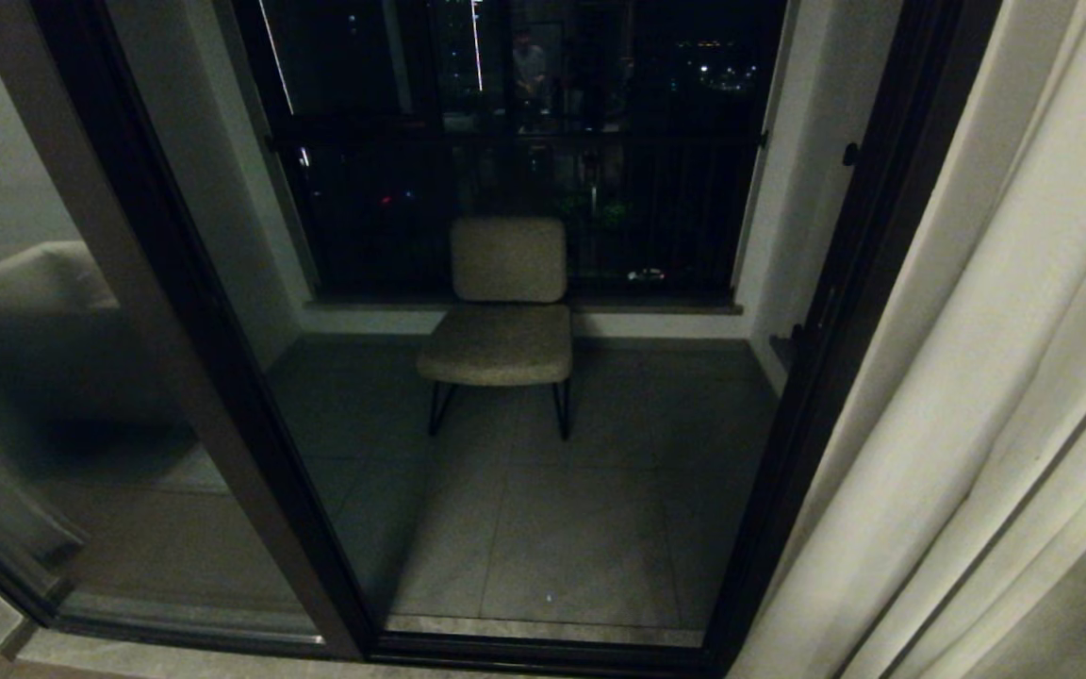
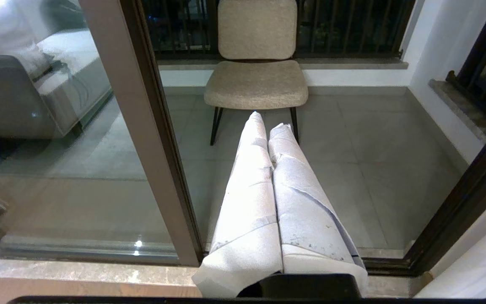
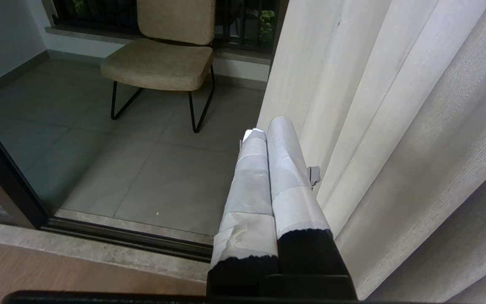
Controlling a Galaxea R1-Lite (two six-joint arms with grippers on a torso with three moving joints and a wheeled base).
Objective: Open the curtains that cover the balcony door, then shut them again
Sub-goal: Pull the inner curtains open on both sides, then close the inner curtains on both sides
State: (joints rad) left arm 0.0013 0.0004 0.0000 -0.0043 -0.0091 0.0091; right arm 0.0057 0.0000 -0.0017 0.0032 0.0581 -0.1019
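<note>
The cream-white curtains hang bunched at the right, leaving the dark-framed glass balcony door uncovered; its open doorway shows the balcony beyond. In the right wrist view the pleated curtains hang just beside my right gripper, whose white-taped fingers are pressed together with nothing between them. My left gripper is also shut and empty, pointing at the open doorway, with the door frame off to one side. Neither arm appears in the head view.
A beige padded chair on thin black legs stands on the tiled balcony floor beyond the open doorway. A dark railing and window close the balcony's far side. A stone sill runs along the door track.
</note>
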